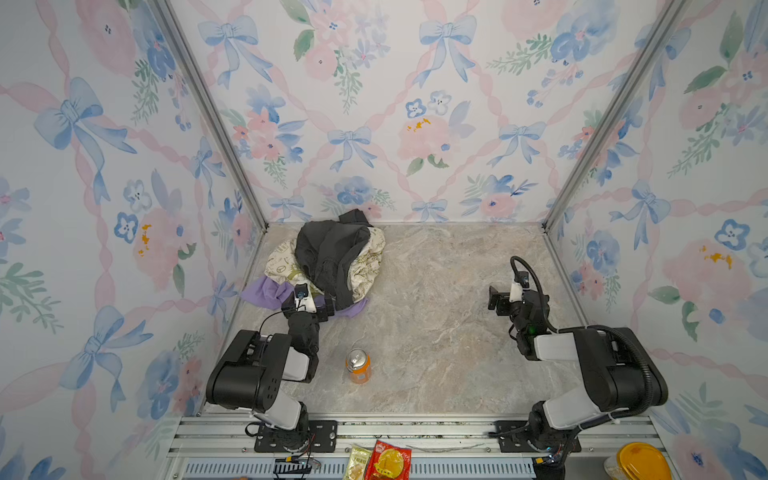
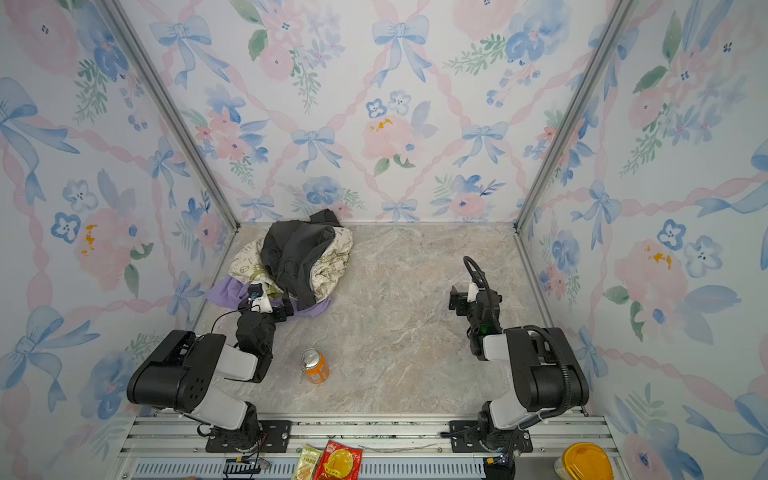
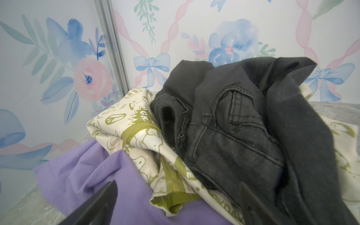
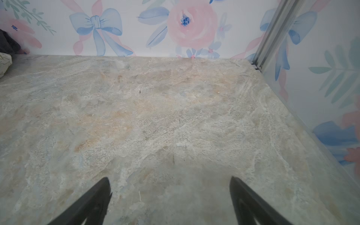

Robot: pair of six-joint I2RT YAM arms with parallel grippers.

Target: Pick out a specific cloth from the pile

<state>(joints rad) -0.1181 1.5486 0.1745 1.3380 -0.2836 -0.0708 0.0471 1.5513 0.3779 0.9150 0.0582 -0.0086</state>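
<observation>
We're seeing one purple cloth (image 3: pixel 81 175) lying under one cream cloth (image 3: pixel 101 124) and one dark garment (image 3: pixel 233 136); one can (image 1: pixel 358 365) standing nearer; left gripper (image 3: pixel 178 184), right gripper (image 4: pixel 169 177) gaping wide, empty.

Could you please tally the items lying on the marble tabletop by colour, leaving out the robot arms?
Dark grey garment: 1
Cream garment with olive print: 1
Lavender cloth: 1
Orange can: 1
Total: 4
</observation>
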